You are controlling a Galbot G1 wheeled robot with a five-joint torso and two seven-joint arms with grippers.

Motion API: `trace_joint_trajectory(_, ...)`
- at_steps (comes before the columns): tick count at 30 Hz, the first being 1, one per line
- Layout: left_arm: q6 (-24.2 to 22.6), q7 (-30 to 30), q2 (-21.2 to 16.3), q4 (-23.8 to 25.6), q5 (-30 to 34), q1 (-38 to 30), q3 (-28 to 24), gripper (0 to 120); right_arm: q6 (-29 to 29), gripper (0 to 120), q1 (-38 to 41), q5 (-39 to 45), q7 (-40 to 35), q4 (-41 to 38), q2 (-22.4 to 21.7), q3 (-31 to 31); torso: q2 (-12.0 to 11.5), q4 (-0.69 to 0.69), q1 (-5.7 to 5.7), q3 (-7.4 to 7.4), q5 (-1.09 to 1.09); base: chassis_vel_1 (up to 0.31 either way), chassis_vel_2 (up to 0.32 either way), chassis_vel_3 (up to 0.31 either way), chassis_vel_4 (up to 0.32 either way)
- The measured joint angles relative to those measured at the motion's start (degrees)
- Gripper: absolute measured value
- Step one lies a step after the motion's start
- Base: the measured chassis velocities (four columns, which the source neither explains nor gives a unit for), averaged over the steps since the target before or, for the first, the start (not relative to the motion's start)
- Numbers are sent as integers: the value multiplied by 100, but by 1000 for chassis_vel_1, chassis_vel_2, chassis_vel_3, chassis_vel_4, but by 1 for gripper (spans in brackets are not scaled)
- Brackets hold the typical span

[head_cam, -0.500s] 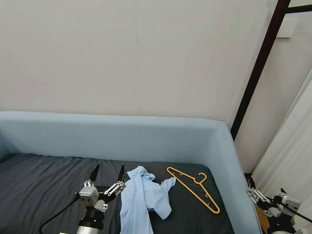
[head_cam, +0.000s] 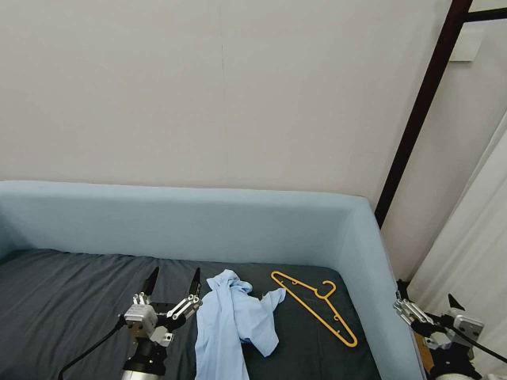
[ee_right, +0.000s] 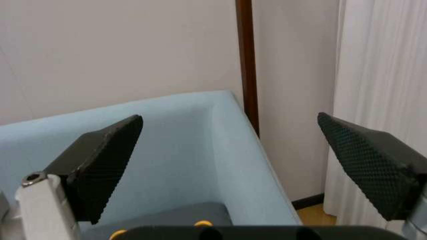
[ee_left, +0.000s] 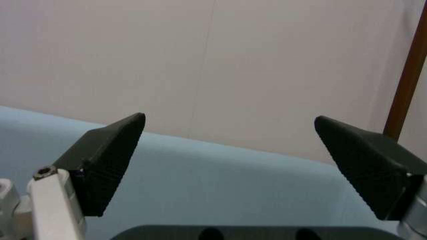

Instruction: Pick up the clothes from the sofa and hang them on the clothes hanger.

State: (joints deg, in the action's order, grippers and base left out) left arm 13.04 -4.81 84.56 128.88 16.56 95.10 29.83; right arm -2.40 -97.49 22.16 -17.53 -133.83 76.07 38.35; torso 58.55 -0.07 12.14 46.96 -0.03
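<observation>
Light blue shirt (head_cam: 230,321) lying crumpled on the sofa (head_cam: 198,226), orange hanger (head_cam: 315,305) at its 3 o'clock, left gripper (head_cam: 176,275) hovering at its 9 o'clock, jaws spread apart, right gripper (head_cam: 425,294) waiting at 4 o'clock, jaws also apart

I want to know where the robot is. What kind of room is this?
Probably a living room: a light blue sofa, a shirt and an orange hanger lying on it, and a white curtain nearby.
</observation>
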Motion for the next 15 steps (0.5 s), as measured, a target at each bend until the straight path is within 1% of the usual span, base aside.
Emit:
trace_joint_trajectory(10,4,5,32,-11,-1,14,-2,100,-40,100,-34,-108,92,21,-121,-42,0,0,0,0,0,0,0,0,0)
trace_joint_trajectory(12,4,16,30,-15,18,20,50,100,-35,100,-32,-41,104,82,-282,-93,0,0,0,0,0,0,0,0,0)
trace_joint_trajectory(15,74,40,-11,3,19,91,167,100,10,100,27,184,139,221,-683,-140,0,0,0,0,0,0,0,0,0)
